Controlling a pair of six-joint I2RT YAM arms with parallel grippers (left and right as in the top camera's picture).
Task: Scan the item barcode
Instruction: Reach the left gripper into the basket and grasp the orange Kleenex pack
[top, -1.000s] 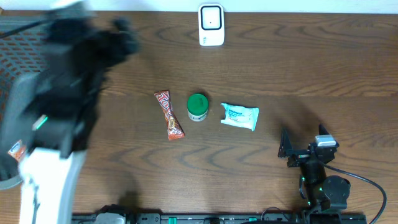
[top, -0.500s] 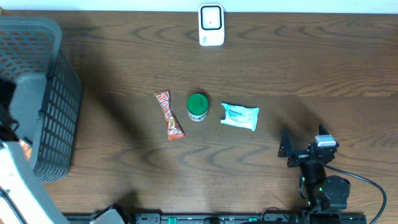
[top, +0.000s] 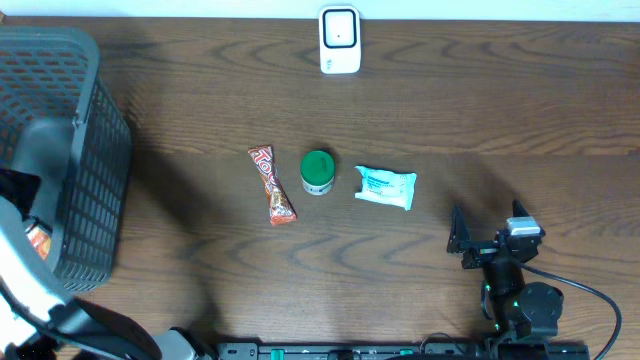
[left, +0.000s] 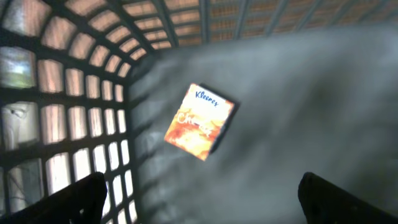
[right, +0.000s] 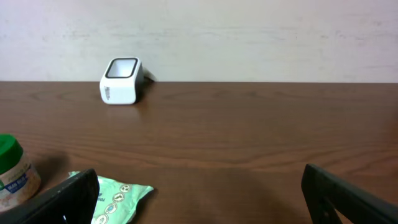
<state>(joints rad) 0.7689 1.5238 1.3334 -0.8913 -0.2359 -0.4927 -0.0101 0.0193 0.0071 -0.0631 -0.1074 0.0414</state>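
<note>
Three items lie mid-table: a red candy bar (top: 271, 185), a green-lidded jar (top: 318, 172) and a pale green wipes packet (top: 385, 187). The white barcode scanner (top: 340, 40) stands at the far edge. My right gripper (top: 490, 235) rests open near the front right, empty; its wrist view shows the wipes packet (right: 115, 199) by its left finger, the jar (right: 12, 174) and the scanner (right: 121, 81). My left gripper (left: 202, 205) hangs open and empty inside the grey basket (top: 70, 150), above an orange Kleenex packet (left: 200, 121) on the basket floor.
The mesh basket fills the table's left side, its walls (left: 74, 93) close around my left gripper. My left arm (top: 40, 290) reaches in from the front left corner. A pale wall (right: 249, 37) stands behind the table's far edge.
My left arm has moved toward the front left and down into the basket, uncovering the basket in the overhead view. The items, the scanner and the right arm have not moved.
</note>
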